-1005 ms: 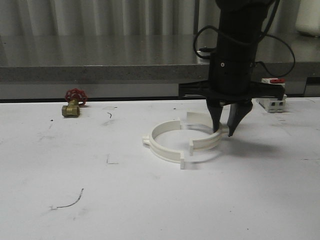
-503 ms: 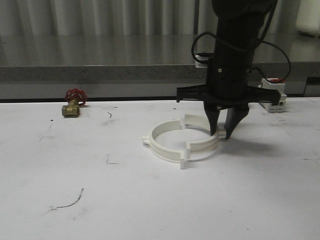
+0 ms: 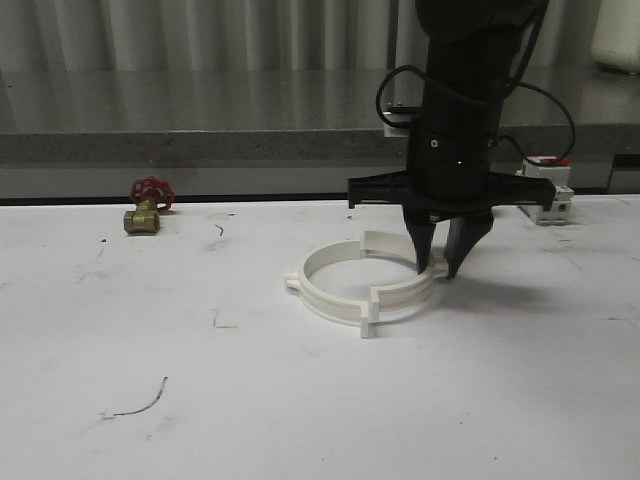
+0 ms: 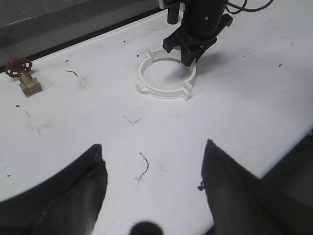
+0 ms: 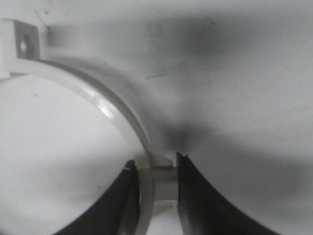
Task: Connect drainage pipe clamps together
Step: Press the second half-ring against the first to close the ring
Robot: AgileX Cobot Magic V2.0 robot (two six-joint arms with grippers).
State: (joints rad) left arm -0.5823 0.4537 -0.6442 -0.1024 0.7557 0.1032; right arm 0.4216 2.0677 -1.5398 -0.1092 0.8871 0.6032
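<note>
Gripping the right-hand white plastic half-ring clamp (image 3: 405,283), your right gripper (image 3: 436,272) has its jaws pinched narrow across the band, as the right wrist view confirms. Its mate, the left white plastic half-ring clamp (image 3: 325,290), meets it mid-table (image 3: 200,400). Your left gripper (image 4: 151,188) hangs partly open, holding nothing.
</note>
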